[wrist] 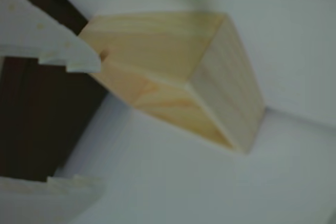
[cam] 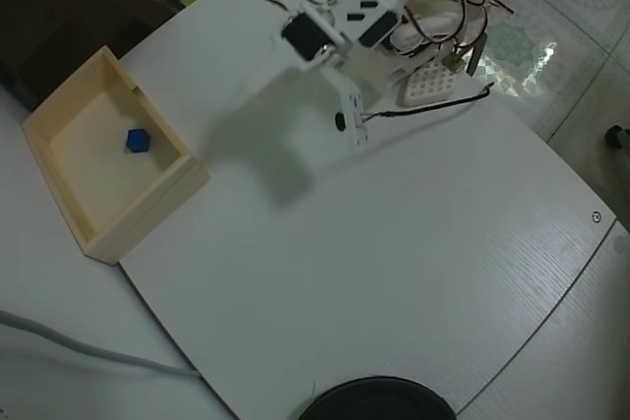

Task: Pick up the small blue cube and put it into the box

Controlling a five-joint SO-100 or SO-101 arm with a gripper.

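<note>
- At the left edge of the wrist view: two pale, stepped fingers (wrist: 50,38) of the gripper (wrist: 98,124), spread wide apart, with nothing between them but a dark strip and white table (wrist: 210,182). Released and empty.
- Straight ahead in the same view: outer corner of the pale wooden box (wrist: 173,72), overlapped in the picture by the tip of the upper finger (blurred, so the real gap cannot be judged here). Inside of the box hidden from this angle; no cube visible.
- Over in the overhead view, far left: box (cam: 148,218) lying at the table's rim, seemingly bridging onto a neighbouring white surface. Small blue cube (cam: 139,141) resting on the box floor, near the middle, clear of all four walls. Task judged as good as finished.
- Toward the top of the overhead view: white arm (cam: 359,17) bent over the table (cam: 394,272), well apart from the box, beside a white perforated block (cam: 430,84). Gripper tips not clearly separable from this height.
- Possible trouble from here: a low or wide swing of the spread fingers clipping a box wall, shoving the box off its perch at the rim and tipping the cube out. Also a needless second reach into the box, dragging the cube back out. Safest course judged to be a high, slow path away from the box.
</note>
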